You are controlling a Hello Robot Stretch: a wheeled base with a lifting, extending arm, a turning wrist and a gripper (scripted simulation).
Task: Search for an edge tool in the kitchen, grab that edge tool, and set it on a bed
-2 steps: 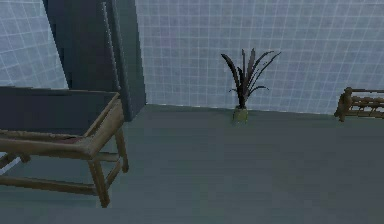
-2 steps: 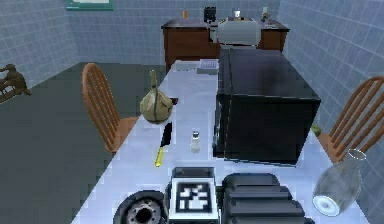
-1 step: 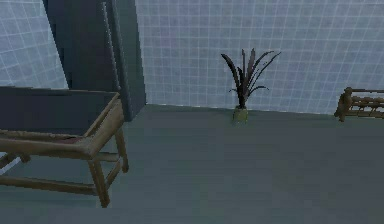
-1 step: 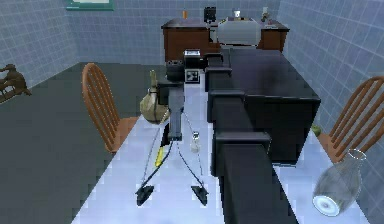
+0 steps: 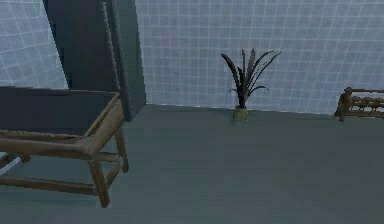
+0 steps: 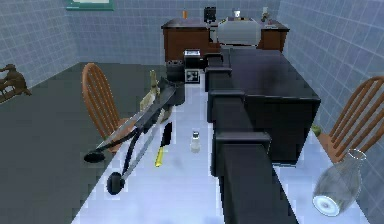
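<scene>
In the arm side view my arm (image 6: pixel 245 120) reaches over a pale tabletop (image 6: pixel 185 185). Its gripper (image 6: pixel 166 90) sits left of two white marker squares (image 6: pixel 194 68). Small things lie on the table at and behind the gripper, so I cannot tell whether it holds anything. A short dark knife-like thing (image 6: pixel 166 133) lies just nearer along the table. It has a slim yellow handle (image 6: pixel 158 157), and beside it is a small bottle (image 6: pixel 196 142). The gripper's long dark fingers slant across the table's left part. A beige object (image 6: pixel 150 96) stands near the gripper.
Wooden chairs (image 6: pixel 95 98) (image 6: pixel 360 115) flank the table, and a glass vase (image 6: pixel 335 190) stands at its right corner. A wooden cabinet (image 6: pixel 190 38) is at the back. Ahead are a dark-topped wooden table (image 5: pixel 60 115), a potted plant (image 5: pixel 245 85), wooden furniture (image 5: pixel 362 103) and open floor.
</scene>
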